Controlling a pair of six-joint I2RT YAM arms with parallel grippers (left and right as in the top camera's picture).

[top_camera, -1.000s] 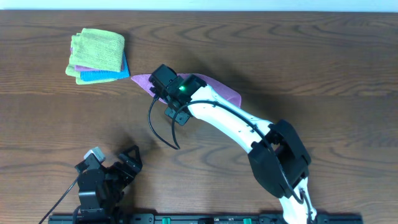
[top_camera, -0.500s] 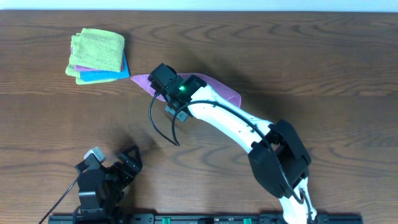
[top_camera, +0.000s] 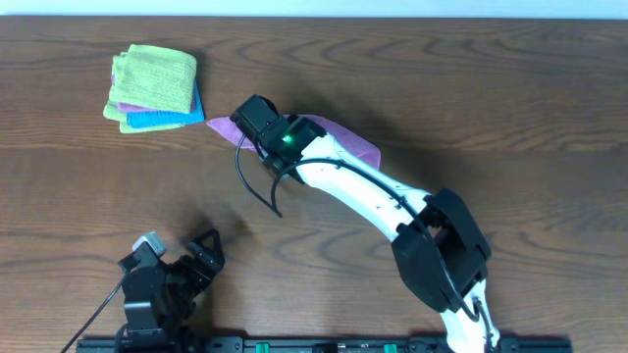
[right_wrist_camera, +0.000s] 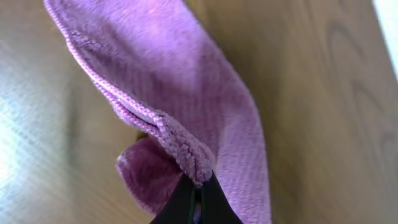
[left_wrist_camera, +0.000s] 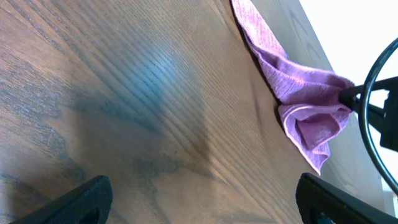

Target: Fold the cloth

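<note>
Folding step in hand. The right claw (right_wrist_camera: 198,190) is pinching a bunched hem of the soft lilac terry cloth (right_wrist_camera: 186,93), which lies mid-way across the dark wooden table (top_camera: 491,98) with that edge raised. The left claw (left_wrist_camera: 202,194) is spread, well apart from the cloth. Judged next move: carry the hem over to the opposite edge, then release.

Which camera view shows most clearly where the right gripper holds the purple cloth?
The right wrist view: the right gripper pinches a folded edge of the cloth in close-up. Overhead, the arm covers most of the cloth. The left wrist view shows it from farther away.
</note>
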